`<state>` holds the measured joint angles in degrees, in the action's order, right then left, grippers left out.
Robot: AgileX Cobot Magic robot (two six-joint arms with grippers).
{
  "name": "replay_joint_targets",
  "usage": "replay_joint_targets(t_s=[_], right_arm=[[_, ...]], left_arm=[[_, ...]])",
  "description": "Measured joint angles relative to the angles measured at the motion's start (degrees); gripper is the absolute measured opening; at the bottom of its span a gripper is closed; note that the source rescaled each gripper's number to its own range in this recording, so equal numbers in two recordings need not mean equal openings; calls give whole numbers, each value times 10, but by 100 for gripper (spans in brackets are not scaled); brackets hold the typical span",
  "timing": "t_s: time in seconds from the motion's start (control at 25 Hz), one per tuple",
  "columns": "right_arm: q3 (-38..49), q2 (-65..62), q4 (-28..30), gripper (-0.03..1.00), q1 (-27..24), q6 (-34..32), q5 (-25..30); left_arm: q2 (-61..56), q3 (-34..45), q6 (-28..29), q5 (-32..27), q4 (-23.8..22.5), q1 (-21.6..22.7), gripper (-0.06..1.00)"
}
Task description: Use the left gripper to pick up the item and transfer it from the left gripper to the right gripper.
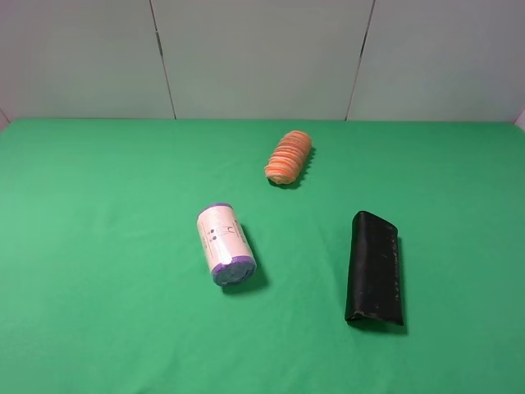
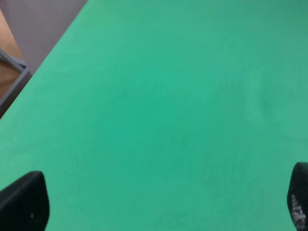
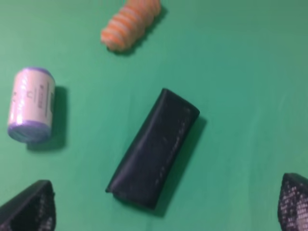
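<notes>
The item, a flat black soft case point(image 1: 375, 269), lies on the green table right of centre. It also shows in the right wrist view point(image 3: 155, 148), lying ahead of and between the tips of my right gripper point(image 3: 163, 211), which is open and empty and well apart from it. My left gripper point(image 2: 159, 202) is open and empty over bare green cloth; the case is out of its view. Neither arm shows in the exterior high view.
A white roll with purple ends point(image 1: 225, 245) lies left of the case, also in the right wrist view point(image 3: 31, 104). A ribbed orange oblong point(image 1: 289, 157) lies farther back. The table's left edge point(image 2: 43, 67) shows in the left wrist view.
</notes>
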<state>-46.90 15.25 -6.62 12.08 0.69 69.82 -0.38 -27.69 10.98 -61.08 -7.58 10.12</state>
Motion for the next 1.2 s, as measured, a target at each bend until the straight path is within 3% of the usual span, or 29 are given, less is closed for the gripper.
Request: replay_joint_targets(t_s=[0.16, 0.44, 0.56, 0.76, 1.2], right_arm=[[0, -27, 20, 100, -7, -2, 0], [46, -69, 43, 100, -95, 15, -2], [82, -98, 44, 100, -120, 18, -26], [133, -139, 45, 100, -128, 19, -79], [184, -155, 50, 100, -128, 19, -109]], left_arm=[[0, 0, 0, 0, 0, 0, 100], [0, 0, 0, 0, 0, 0, 100], [0, 0, 0, 0, 0, 0, 100], [0, 0, 0, 0, 1, 0, 100], [0, 0, 0, 0, 1, 0, 100]])
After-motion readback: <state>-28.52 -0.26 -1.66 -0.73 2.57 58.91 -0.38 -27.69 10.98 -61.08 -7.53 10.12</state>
